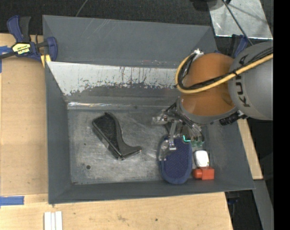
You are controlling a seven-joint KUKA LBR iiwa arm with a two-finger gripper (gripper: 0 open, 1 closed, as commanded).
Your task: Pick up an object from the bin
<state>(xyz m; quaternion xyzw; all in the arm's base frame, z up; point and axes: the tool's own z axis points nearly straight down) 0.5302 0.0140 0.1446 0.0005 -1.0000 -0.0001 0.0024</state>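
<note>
At the grey metal bin's (57,143) front right, the end effector (176,141) hangs over a dark blue oval fabric pouch (177,164). I cannot tell its grip state. It should descend centred, clear of the neighbouring red-and-white block (203,166).

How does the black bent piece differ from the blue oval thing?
Shape: the black piece is angular and bent like an L; the blue thing is a rounded oval. Place: the black piece lies alone left of centre; the blue thing lies front right, beside a white-and-red item, with the gripper above its upper end. Both lie flat.
</note>
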